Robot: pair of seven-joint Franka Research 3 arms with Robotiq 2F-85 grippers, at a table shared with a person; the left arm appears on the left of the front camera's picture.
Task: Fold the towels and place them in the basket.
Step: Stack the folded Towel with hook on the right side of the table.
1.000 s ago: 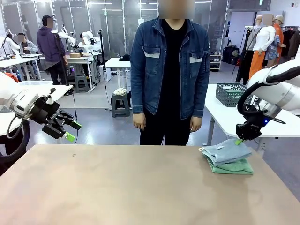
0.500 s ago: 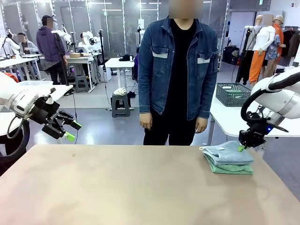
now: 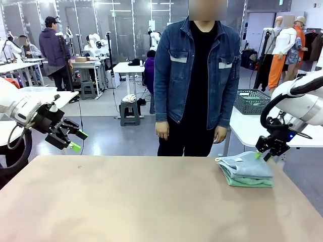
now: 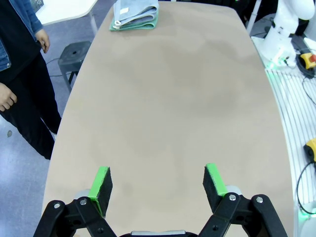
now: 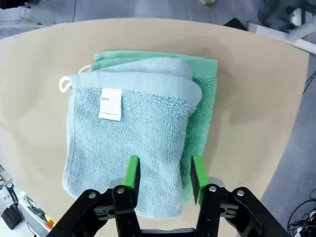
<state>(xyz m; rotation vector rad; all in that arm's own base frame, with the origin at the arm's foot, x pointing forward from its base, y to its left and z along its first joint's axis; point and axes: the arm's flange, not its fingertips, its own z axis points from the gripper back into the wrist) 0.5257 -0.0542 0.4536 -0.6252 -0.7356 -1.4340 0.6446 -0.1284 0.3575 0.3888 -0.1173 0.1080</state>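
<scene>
Big and busy, the room has white tables and people far in the back, and a smooth tan table [image 3: 141, 201] fills the lower part of the front view. A person in a blue jean jacket [image 3: 197, 60] stands at the far side, top middle of the frame, with both hands down. Two folded towels sit in a stack at the middle right of the table: the blue-grey towel [image 5: 128, 143] lies on top of the green towel [image 5: 205, 103], and a small white tag [image 5: 110, 104] shows on the blue-grey one. The right claw [image 3: 264, 156] hangs at the right end of the stack with its green pads apart and holds nothing. The left claw [image 3: 76, 140] floats at the middle left of the frame, beyond the table's far left corner, wide open with nothing between its pads. A dark wire basket [image 3: 251, 101] sits on a white table behind, at the middle right.
</scene>
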